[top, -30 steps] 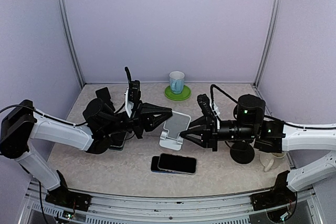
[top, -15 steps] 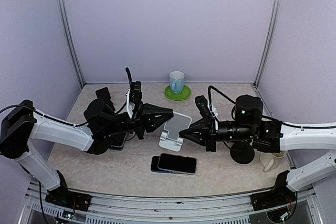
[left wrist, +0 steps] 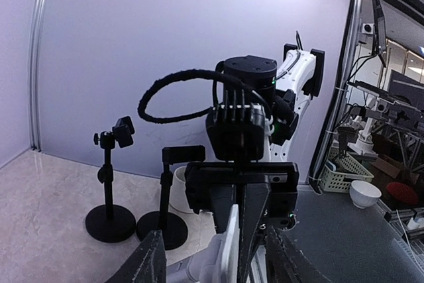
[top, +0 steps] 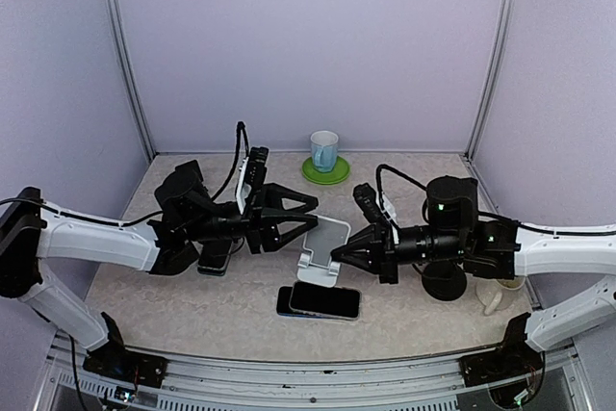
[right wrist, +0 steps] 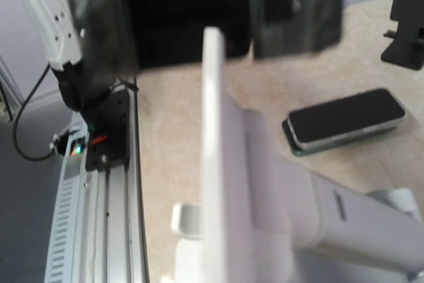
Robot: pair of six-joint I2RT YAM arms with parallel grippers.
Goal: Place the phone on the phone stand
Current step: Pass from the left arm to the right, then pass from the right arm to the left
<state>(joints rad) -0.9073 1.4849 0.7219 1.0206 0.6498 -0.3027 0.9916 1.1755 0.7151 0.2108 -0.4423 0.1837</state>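
Black phone [top: 325, 299] lies flat on the worktop [top: 192, 295] at lower centre of the top view, just below the white phone stand [top: 325, 236], so it is not yet picked up. At the stand, the right gripper [top: 337, 253] pinches its edge tight, while the left gripper [top: 300, 221] stands half open, holding nothing.

a robotics lab: a test booth with plain lilac walls [top: 308, 45] and aluminium posts [top: 125, 64] encloses a table [top: 192, 310] with robot arms [top: 96, 243] bolted on. the left wrist view shows a monitor [left wrist: 405, 94] and a basket [left wrist: 344, 175] beyond.
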